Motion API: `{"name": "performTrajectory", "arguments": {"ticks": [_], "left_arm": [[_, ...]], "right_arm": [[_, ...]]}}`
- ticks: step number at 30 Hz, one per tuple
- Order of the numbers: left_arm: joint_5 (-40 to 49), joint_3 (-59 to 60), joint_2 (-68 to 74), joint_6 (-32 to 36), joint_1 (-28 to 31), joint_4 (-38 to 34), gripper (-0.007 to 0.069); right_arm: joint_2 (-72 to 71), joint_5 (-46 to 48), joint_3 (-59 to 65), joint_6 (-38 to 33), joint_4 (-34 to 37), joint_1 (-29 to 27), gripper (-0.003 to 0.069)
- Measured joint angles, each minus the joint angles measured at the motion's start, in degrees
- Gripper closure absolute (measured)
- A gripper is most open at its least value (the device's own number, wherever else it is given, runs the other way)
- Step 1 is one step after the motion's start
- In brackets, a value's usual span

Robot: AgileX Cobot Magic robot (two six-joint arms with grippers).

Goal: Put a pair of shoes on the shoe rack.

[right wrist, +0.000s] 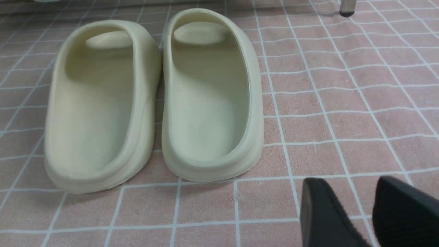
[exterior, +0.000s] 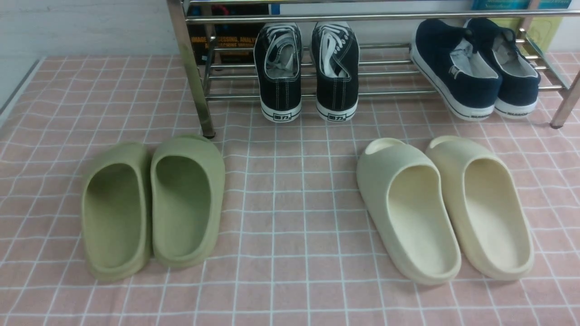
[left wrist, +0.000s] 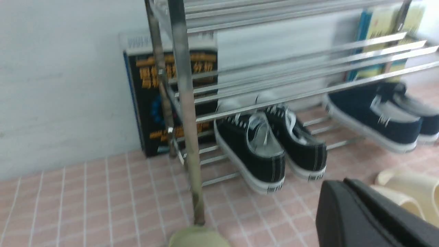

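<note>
The black canvas white-laced sneakers [exterior: 278, 86] sit at twelve o'clock on the chrome barred shoe rack [exterior: 190, 68], heels overhanging; a nudge could slide them off. The right claw [right wrist: 346, 185] gapes empty; the left claw [left wrist: 343, 185] I cannot tell.

A staged home-entryway setup: chrome shoe rack [exterior: 192, 77] on pink checked cloth [exterior: 290, 226], books [exterior: 222, 43] propped behind.
</note>
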Motion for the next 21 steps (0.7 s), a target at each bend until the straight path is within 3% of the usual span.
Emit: {"name": "performTrajectory", "arguments": {"ticks": [2,3,4,7,9,17,21], "left_arm": [[-7.2,11.9,-9.5,-9.1,0.0,6.1,0.0606],[-7.6,11.9,-10.4,-10.3,0.0,6.1,0.0606],[-7.9,18.3,-17.1,-21.3,0.0,10.5,0.0606],[-2.3,24.8,-24.8,-36.1,0.0,16.0,0.0606],[0.2,27.6,-28.2,-40.3,0.0,17.8,0.0606],[-0.7,33.2,-29.4,-42.6,0.0,18.2,0.0605],[-9.6,38.2,-29.2,-40.6,0.0,18.8,0.0605]], "right_arm": [[0.0,0.0,0.0,0.0,0.0,0.0,0.0419],[0.0,0.0,0.0,0.0,0.0,0.0,0.0419],[0.0,0.0,0.0,0.0,0.0,0.0,0.0419],[0.0,0.0,0.0,0.0,0.0,0.0,0.0419],[0.0,0.0,0.0,0.0,0.0,0.0,0.0419],[0.0,0.0,0.0,0.0,0.0,0.0,0.0419],[0.0,0.0,0.0,0.0,0.0,0.0,0.0419]]}}
